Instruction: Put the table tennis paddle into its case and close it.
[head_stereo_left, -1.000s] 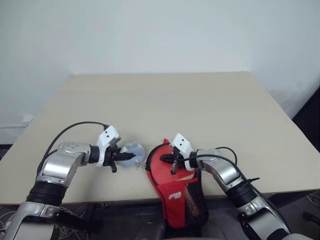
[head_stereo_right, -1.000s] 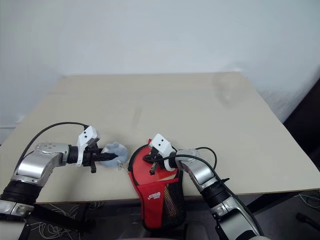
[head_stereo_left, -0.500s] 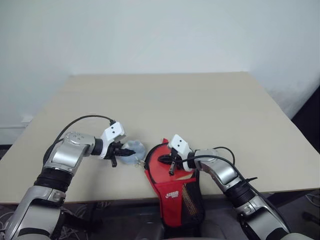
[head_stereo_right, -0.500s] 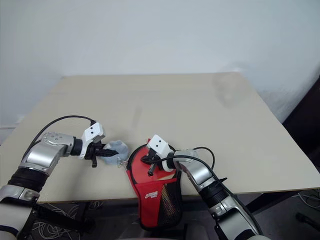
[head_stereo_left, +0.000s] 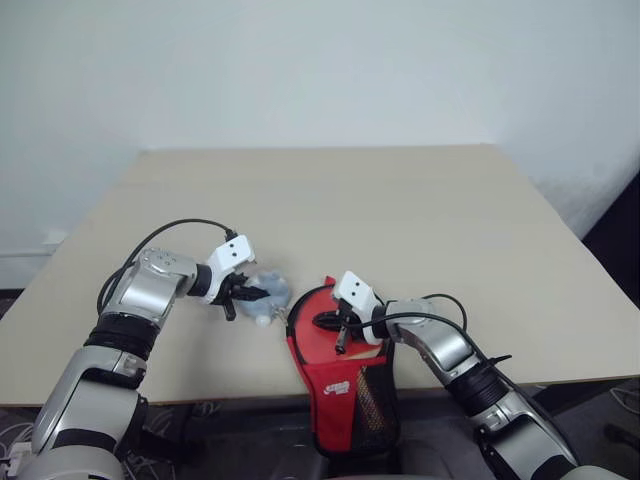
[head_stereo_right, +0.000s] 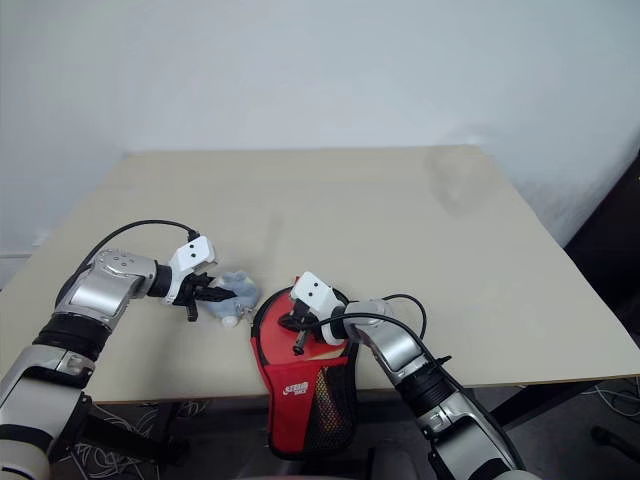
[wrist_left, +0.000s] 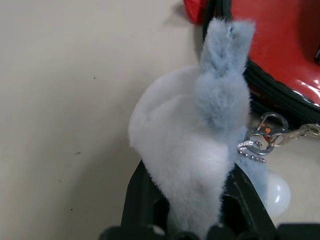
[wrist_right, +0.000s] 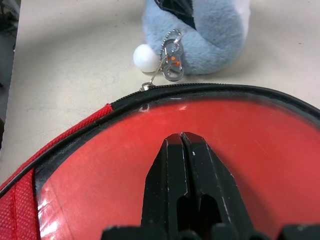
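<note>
Fingers of the left gripper (head_stereo_left: 243, 295) are clamped on a fluffy blue plush charm (wrist_left: 200, 145), which hangs by a small metal clasp (wrist_left: 264, 138) from the zip of the case (head_stereo_left: 345, 375). That case lies at the near table (head_stereo_left: 400, 210) edge, its red side up and its mesh end drooping over the edge. Pressed together with nothing between them, the right gripper (wrist_right: 182, 150) rests its tips on the glossy red face. I can't pick out the paddle; presumably it sits inside. To zip well, I'd say the left should draw the charm steadily along the black edging while the right pins the pouch flat, so the track doesn't bunch.
</note>
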